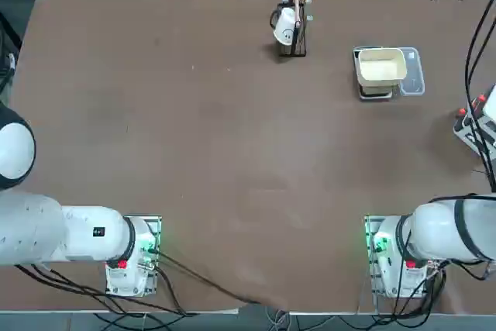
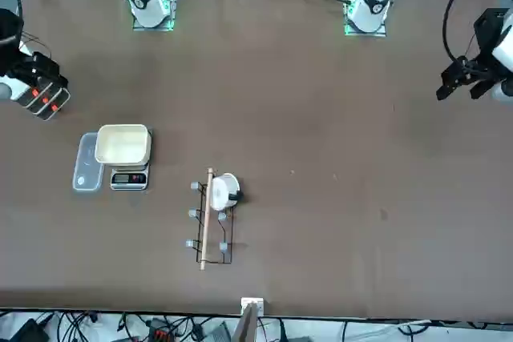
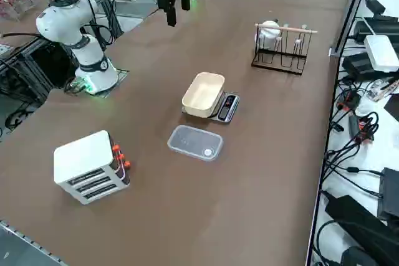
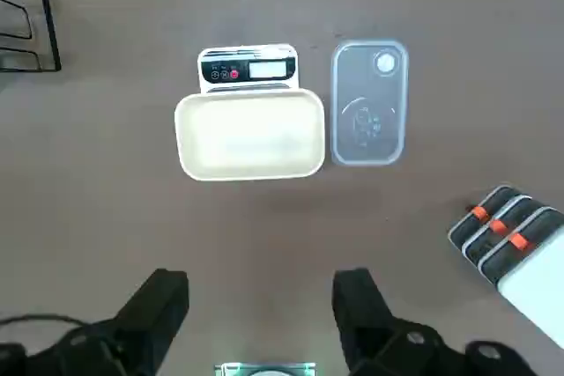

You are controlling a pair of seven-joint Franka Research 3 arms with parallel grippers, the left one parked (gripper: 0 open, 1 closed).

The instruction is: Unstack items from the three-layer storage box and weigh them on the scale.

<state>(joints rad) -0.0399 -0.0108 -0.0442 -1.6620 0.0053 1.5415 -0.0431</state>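
We hold the right gripper (image 4: 260, 305) high over the table with its jaws spread wide and nothing between them. The relation that matters is where the three-layer storage box (image 3: 90, 166) lies from those jaws: in the top view it sits at about six o'clock, against the table's right edge, while the scale (image 1: 378, 75) sits near seven or eight o'clock, farther from our base. So the box is off to our own right side, not straight ahead, and we judge that the first reach must swing outward before anything can go to the scale.

The box's drawer fronts, with their red pulls (image 3: 118, 156), face toward the scale, so we would expect to approach from that side. The right arm is plainly the nearer one.

The cream tray (image 4: 250, 134) rests on the scale, and the translucent plate (image 4: 370, 103) lies flat just beside it on the table.

The views differ usefully. The right side view shows the whole box, its white top and three stacked fronts; the top view catches only a sliver of it (image 1: 474, 123) at the frame's edge. The wrist view shows the open fingers (image 4: 361, 301) and a corner of the box. No view shows the items; we take them to be inside the drawers.
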